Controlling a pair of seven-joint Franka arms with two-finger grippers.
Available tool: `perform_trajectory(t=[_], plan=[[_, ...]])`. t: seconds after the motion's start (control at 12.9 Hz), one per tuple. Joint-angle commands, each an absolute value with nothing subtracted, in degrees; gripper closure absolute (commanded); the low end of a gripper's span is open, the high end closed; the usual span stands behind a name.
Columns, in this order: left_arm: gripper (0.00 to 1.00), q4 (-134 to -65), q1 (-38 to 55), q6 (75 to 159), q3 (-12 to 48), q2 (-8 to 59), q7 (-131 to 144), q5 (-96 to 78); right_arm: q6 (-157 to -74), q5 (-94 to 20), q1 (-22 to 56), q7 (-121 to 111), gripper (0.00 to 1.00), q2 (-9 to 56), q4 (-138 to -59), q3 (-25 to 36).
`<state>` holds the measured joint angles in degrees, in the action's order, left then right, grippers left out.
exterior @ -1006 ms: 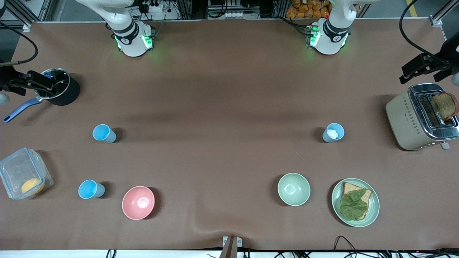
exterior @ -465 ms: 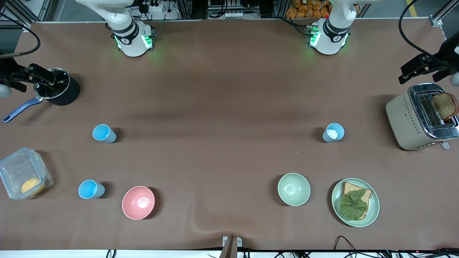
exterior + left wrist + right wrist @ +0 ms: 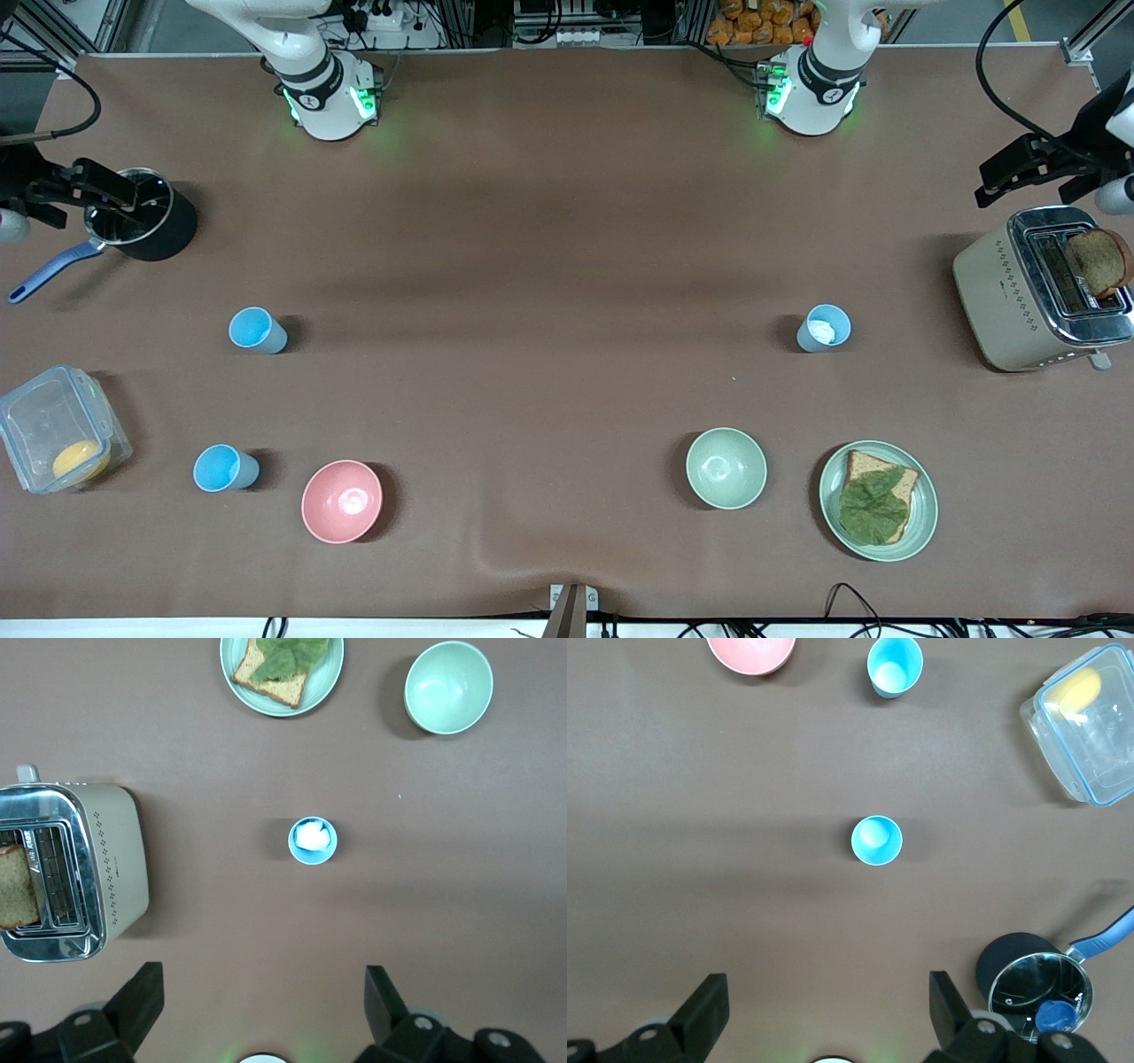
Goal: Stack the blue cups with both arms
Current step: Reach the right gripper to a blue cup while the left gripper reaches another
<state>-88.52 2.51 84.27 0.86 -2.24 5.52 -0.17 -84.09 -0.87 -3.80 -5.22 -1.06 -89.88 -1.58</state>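
Note:
Three blue cups stand upright on the brown table. A sky-blue cup (image 3: 257, 330) is toward the right arm's end, and it also shows in the right wrist view (image 3: 876, 840). A second sky-blue cup (image 3: 226, 468) stands nearer the front camera, beside the pink bowl (image 3: 342, 501). A paler grey-blue cup (image 3: 823, 328) with something white inside is toward the left arm's end, and it shows in the left wrist view (image 3: 312, 840). My right gripper (image 3: 106, 193) is open and empty, high over the black pot. My left gripper (image 3: 1010, 173) is open and empty, high beside the toaster.
A black pot (image 3: 146, 226) with a blue handle and a clear lidded container (image 3: 58, 439) are at the right arm's end. A toaster (image 3: 1036, 292) holding bread is at the left arm's end. A pale green bowl (image 3: 726, 468) and a plate (image 3: 921, 523) with bread and lettuce lie nearer the front camera.
Both grippers have shifted slightly at the table's ends. The cups and bowls have not moved.

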Motion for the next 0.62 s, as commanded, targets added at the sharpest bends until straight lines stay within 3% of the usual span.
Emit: perform_trajectory(t=[0.0, 0.23, 0.54], plan=[[0.00, -89.6, 2.0, 85.2, 0.9, 1.2, 4.0, -0.8, -84.5, -0.4, -3.8, -5.6, 0.00, -0.7, -90.8, -1.4], [0.00, -92.3, 1.3, 89.4, 0.9, 6.1, 5.3, -1.4, -84.7, -0.5, -3.9, -5.5, 0.00, 2.7, -90.8, -1.4], [0.00, -108.6, 1.2, 110.1, 0.9, 6.3, 6.7, -1.4, -84.8, -1.2, -5.0, -4.9, 0.00, 6.0, -92.4, -1.3]])
